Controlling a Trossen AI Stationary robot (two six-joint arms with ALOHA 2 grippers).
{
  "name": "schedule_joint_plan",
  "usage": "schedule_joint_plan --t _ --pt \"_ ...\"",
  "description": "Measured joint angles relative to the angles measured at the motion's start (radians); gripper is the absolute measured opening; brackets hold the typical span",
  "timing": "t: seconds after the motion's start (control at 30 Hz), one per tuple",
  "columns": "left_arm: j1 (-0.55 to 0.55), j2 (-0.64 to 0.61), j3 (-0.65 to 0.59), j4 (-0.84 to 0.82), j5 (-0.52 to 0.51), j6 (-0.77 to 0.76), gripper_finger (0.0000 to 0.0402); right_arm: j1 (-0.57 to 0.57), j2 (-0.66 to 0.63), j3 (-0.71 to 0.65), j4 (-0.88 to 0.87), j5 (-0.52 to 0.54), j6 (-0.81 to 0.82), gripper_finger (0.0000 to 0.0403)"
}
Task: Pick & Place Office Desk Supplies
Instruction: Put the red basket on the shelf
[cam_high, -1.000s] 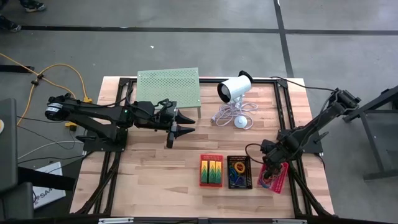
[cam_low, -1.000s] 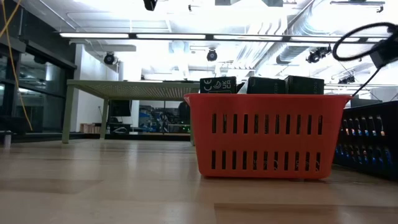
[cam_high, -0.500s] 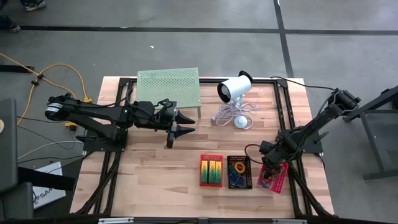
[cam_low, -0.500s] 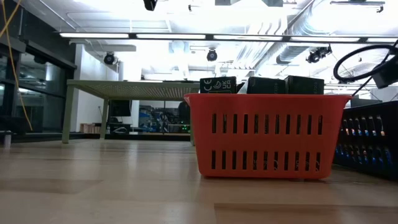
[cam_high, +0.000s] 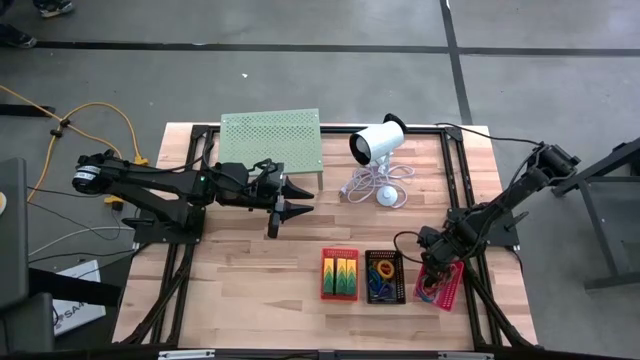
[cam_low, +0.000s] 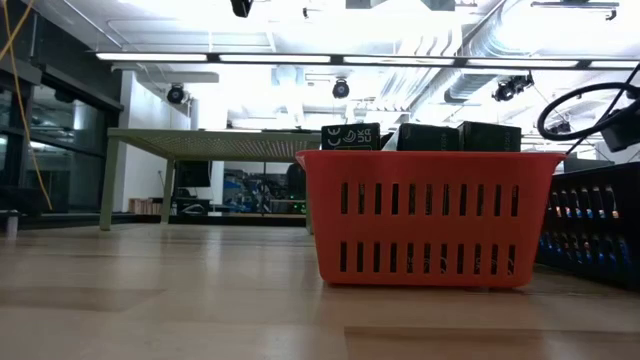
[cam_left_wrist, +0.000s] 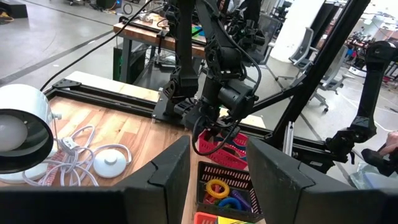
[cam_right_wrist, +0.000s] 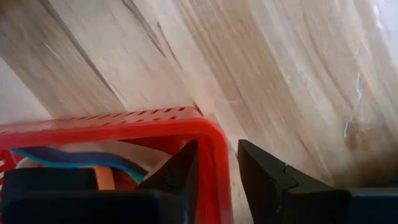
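Observation:
The pink mesh basket (cam_high: 446, 286) sits at the table's right, with coloured bands inside. My right gripper (cam_high: 432, 264) points down at its far left corner, open. One finger (cam_right_wrist: 184, 167) is inside the basket and one (cam_right_wrist: 264, 171) outside, either side of the wall (cam_right_wrist: 219, 155). The black basket (cam_high: 383, 277) holds coloured loops. The red basket (cam_high: 340, 273) holds green packs. My left gripper (cam_high: 292, 198) hovers level and open over the table's middle left, holding nothing. My right gripper straddles the pink basket's wall (cam_right_wrist: 221, 177) just beside a corner of the rim, coming from above. A strip of table shows between the outer finger and the wall. I cannot tell whether the inner finger touches the wall. The basket rests on the table.
A pale-green perforated stand (cam_high: 270, 138) is at the far middle. Beside it is a white cylinder device (cam_high: 377, 142) with its coiled cable (cam_high: 378, 188). Black frame rails run along the table's edges. Bare wood lies in front of the left gripper and near the front left.
My right gripper has sunk a little toward the pink basket; in the low view its arm and cable loop have come lower. The baskets have stayed where they were.

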Motion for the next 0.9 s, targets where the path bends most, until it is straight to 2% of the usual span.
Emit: schedule_joint_plan --t 0.47,0.67,0.9 --pt "0.000 0.000 0.000 0.000 0.000 0.000 0.0152 0.000 0.000 0.000 0.001 -0.035 0.000 0.0008" --pt "0.000 0.000 0.000 0.000 0.000 0.000 0.0152 0.000 -0.020 0.001 0.005 -0.054 0.008 0.0003" --pt "0.000 0.000 0.000 0.000 0.000 0.000 0.0152 -0.005 -0.136 0.001 0.002 -0.101 0.085 0.0003"
